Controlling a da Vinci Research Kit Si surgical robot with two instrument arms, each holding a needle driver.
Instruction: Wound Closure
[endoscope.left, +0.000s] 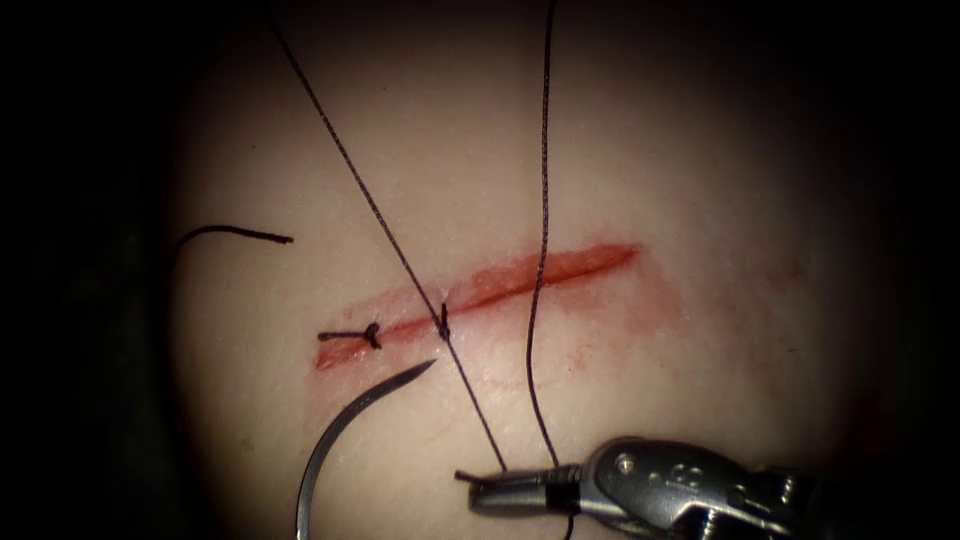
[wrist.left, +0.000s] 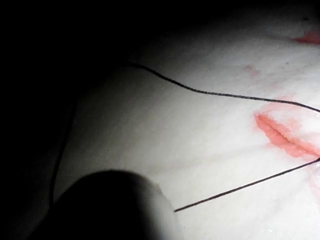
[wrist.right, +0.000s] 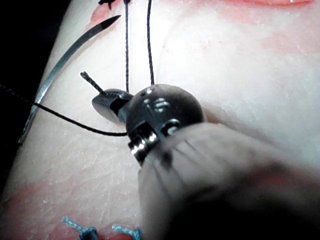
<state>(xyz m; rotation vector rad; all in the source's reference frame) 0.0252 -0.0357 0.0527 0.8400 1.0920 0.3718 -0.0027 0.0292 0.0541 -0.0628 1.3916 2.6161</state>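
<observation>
Right tool (endoscope.left: 490, 488) clamps the thread (endoscope.left: 545, 200) near its end; needle (endoscope.left: 340, 440) lies free on tissue (endoscope.left: 700, 150). Knot-tying stage, apparently; even tension needed.

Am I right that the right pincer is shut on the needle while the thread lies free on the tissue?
Not quite: the right pincer is shut on the thread, while the needle lies free on the tissue, as the endoscope view shows.

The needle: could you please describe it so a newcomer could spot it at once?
Find the red cut across the pale tissue. Below its left end, left of the right tool, lies the needle, free on the surface, in neither tool. Unlike the thin dark thread, it is a curved steel arc with a sharp tip.
</observation>
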